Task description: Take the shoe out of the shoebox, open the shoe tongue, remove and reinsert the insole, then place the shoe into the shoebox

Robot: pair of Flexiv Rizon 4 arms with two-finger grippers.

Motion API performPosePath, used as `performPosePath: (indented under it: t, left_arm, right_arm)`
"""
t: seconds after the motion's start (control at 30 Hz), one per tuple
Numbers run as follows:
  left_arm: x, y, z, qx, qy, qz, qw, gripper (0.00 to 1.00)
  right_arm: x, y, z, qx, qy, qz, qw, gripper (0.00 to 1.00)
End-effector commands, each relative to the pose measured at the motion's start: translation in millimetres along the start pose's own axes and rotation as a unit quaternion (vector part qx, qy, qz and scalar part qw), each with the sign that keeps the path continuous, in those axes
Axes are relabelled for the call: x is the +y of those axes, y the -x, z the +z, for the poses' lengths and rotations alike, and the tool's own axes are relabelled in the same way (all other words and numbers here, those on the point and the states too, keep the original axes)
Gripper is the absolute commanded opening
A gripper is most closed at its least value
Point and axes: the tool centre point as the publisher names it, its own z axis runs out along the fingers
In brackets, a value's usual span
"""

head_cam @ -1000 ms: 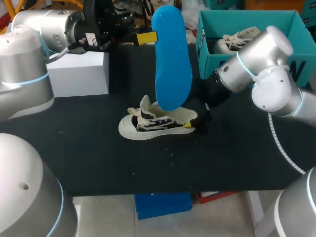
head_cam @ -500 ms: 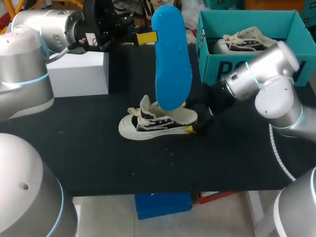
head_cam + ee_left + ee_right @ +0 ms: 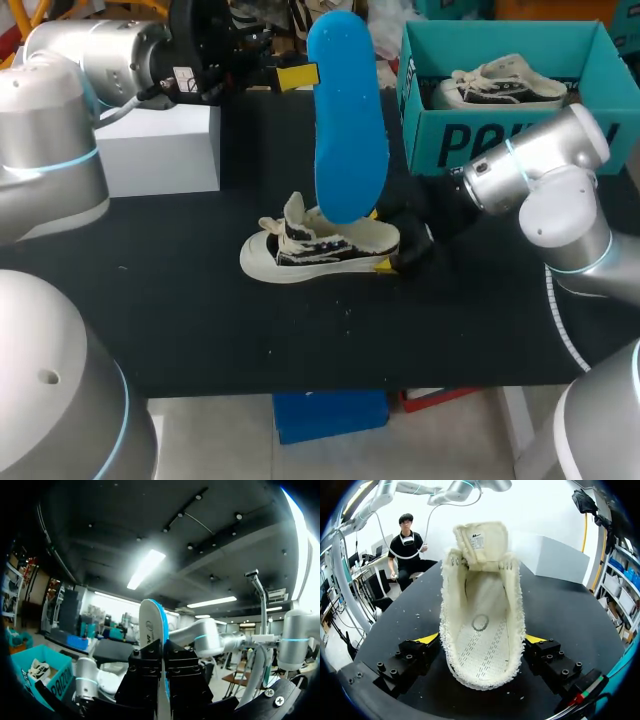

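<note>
Jaws first: right gripper (image 3: pixel 481 639) stands wide, one yellow tip on each side of the shoe (image 3: pixel 315 245) at the heel. Both tips sit low beside the shoe, but you don't hold it yet. Left gripper (image 3: pixel 162 652) is narrow, clamped on the blue insole (image 3: pixel 347 130), which stands up past the fingers.

Change: in the last second only your right arm (image 3: pixel 540 170) moves. The elbow swings down and out, off the front of the shoebox (image 3: pixel 500 150), and the wrist turns. One yellow tip showed at the heel a second ago; now two show, one on each side of it. The shoe does not shift on the table (image 3: pixel 180 320). It lies on its sole, apart from the shoebox, toe toward your left arm (image 3: pixel 90 60). The tongue (image 3: pixel 480 540) is pulled up and open, and the inside is bare down to the footbed. Left arm and insole keep the same spot. The insole is upright in the air, its lower end over the shoe opening in the head view.

Meaning: the insole is out and the shoe is not yet braced for reinsertion. Your next move is likely to close the right gripper on the heel. The insole could catch on the collar later, so make the heel grip firm.

Also there: a second shoe (image 3: pixel 500 85) in the shoebox and a white box (image 3: pixel 160 150) under your left arm.
</note>
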Motion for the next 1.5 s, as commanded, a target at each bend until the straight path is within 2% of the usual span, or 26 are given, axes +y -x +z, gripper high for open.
performPosePath:
  t: [0.03, 0.27, 0.4, 0.47, 0.57, 0.77, 1.0, 1.17, 1.37, 1.5]
  left_arm:
    - [1.1, 0.1, 0.4, 0.000, 0.000, 0.001, 1.000, 0.00]
    - [1.1, 0.1, 0.4, 0.000, 0.000, 0.001, 1.000, 0.00]
    - [1.1, 0.1, 0.4, 0.000, 0.000, 0.001, 1.000, 0.00]
    - [1.1, 0.1, 0.4, 0.000, 0.000, 0.001, 1.000, 0.00]
    - [1.1, 0.1, 0.4, 0.000, 0.000, 0.001, 1.000, 0.00]
    - [1.1, 0.1, 0.4, 0.000, 0.000, 0.001, 1.000, 0.00]
    - [1.1, 0.1, 0.4, 0.000, 0.000, 0.001, 1.000, 0.00]
    - [1.1, 0.1, 0.4, 0.000, 0.000, 0.001, 1.000, 0.00]
    - [1.1, 0.1, 0.4, 0.000, 0.000, 0.001, 1.000, 0.00]
    - [1.1, 0.1, 0.4, 0.000, 0.000, 0.001, 1.000, 0.00]
  right_arm:
    - [-3.0, -0.1, 4.2, 0.000, 0.002, 0.001, 1.000, 1.00]
    - [-2.9, 0.2, 3.7, 0.002, 0.005, 0.001, 1.000, 1.00]
    - [0.2, 1.5, -5.2, -0.002, -0.015, -0.001, 1.000, 1.00]
    - [3.1, 3.0, -13.1, 0.001, -0.048, 0.000, 0.999, 1.00]
    - [8.3, 5.5, -23.9, 0.010, -0.132, 0.014, 0.991, 1.00]
    - [17.2, 12.7, -40.3, 0.013, -0.212, 0.025, 0.977, 1.00]
    - [30.3, 22.6, -50.3, 0.031, -0.322, 0.026, 0.946, 1.00]
    - [41.4, 29.6, -51.7, 0.033, -0.396, 0.012, 0.917, 1.00]
    - [56.6, 36.9, -47.4, 0.021, -0.446, -0.014, 0.895, 1.00]
    - [63.0, 40.7, -41.2, 0.012, -0.448, -0.029, 0.894, 1.00]
